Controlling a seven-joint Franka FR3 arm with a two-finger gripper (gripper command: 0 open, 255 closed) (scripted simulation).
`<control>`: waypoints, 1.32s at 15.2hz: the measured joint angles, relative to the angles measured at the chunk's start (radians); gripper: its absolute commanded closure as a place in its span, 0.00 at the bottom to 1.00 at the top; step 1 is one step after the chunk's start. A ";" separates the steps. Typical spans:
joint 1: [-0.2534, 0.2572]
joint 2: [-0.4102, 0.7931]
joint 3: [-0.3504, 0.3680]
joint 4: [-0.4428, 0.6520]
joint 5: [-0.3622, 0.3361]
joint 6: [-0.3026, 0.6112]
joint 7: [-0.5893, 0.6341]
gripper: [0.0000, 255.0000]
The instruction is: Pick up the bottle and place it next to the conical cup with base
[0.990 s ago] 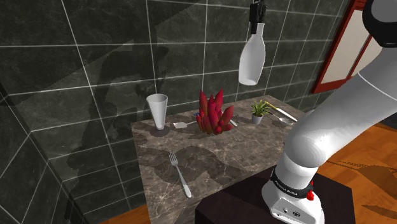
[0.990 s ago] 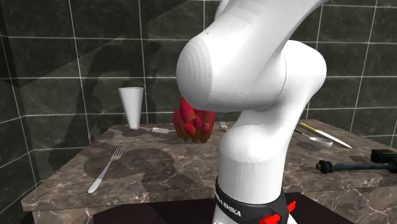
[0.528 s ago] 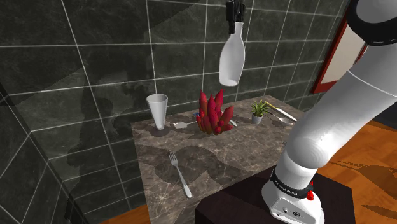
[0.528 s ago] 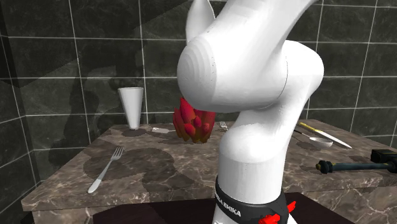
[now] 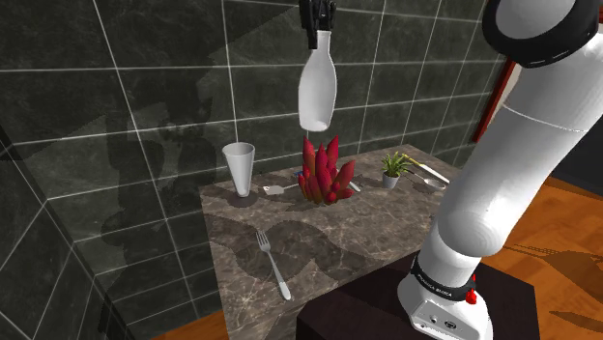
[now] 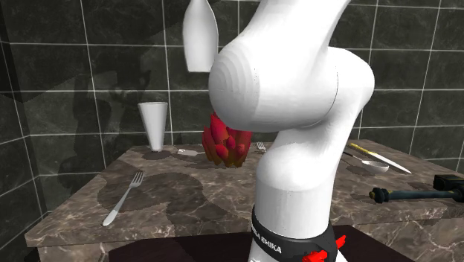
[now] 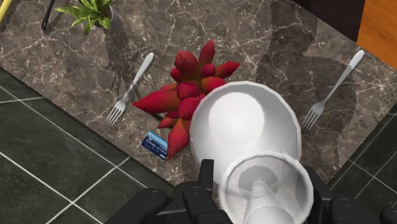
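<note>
Carrying white bottle (image 5: 317,92) by the neck in clamped claw (image 5: 316,27), gliding past red plant (image 5: 323,174), closing on cup (image 5: 239,166).

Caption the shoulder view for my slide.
Black gripper holds a white bottle by its neck, high over a marble table with a cup, red plant and fork.

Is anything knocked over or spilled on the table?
No, nothing is spilled or tipped. The conical cup, red plant and small green plant stand upright; the fork lies flat. The white bottle hangs in the air, held at its neck by the gripper.
</note>
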 measured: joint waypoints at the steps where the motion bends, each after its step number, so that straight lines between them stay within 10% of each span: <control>1: 0.009 0.021 0.012 0.022 0.005 -0.002 0.023 1.00; 8: 0.067 0.210 0.074 0.249 0.024 -0.044 0.149 1.00; 20: 0.072 0.100 0.078 -0.068 0.026 0.163 0.164 1.00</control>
